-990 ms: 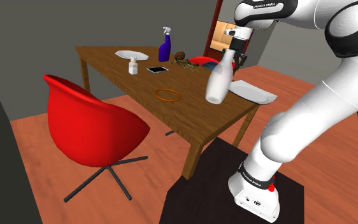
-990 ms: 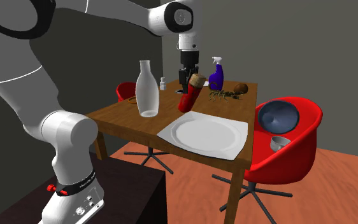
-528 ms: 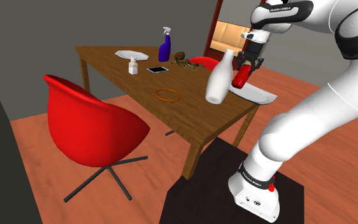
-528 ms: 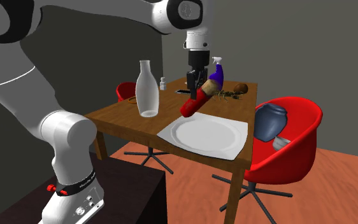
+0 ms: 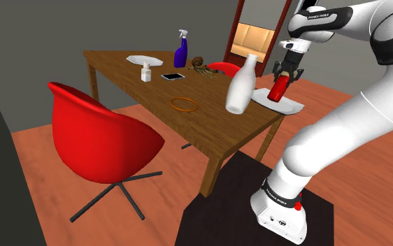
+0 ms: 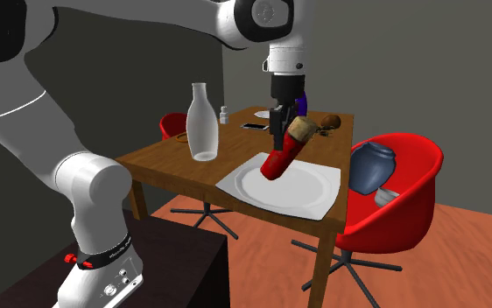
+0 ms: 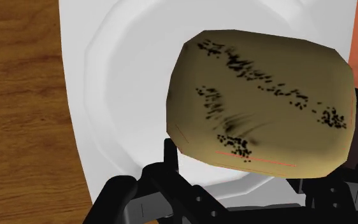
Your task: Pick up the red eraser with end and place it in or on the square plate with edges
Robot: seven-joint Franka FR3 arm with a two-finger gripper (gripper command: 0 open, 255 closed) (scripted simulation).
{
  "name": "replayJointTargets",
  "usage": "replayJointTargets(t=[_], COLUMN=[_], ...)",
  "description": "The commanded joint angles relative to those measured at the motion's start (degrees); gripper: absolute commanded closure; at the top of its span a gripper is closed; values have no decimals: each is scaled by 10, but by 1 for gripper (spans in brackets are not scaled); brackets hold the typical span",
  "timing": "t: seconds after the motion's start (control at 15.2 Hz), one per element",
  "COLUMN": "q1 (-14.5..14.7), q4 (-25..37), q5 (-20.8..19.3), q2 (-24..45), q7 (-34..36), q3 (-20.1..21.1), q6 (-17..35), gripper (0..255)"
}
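Over the end of the wooden table (image 6: 170,157) by the robot's stand, the black gripper (image 6: 284,124) hangs with its fingers clamped on the red eraser (image 6: 283,157). The eraser's tan, smudged end is uppermost and its red body slants down above the white square plate (image 6: 312,199), seemingly just short of touching it. To my eye the placing goes best if the arm sinks straight down until the red tip rests inside the plate's raised rim, then parts its fingers, keeping clear of the pale bottle (image 6: 202,122) nearby.

Wood-grain table (image 7: 18,95), smooth white plate (image 7: 120,83), eraser (image 7: 260,102) end apparently scuffed
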Motion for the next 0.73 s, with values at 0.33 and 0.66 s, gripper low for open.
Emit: replayJointTargets(t=[0.33, 0.66], q1=[-2, -1], q4=[-48, -81], q5=[-5, -7], q2=[3, 9], q7=[-2, -2], q3=[-14, -26], q6=[52, 91], gripper=[255, 255])
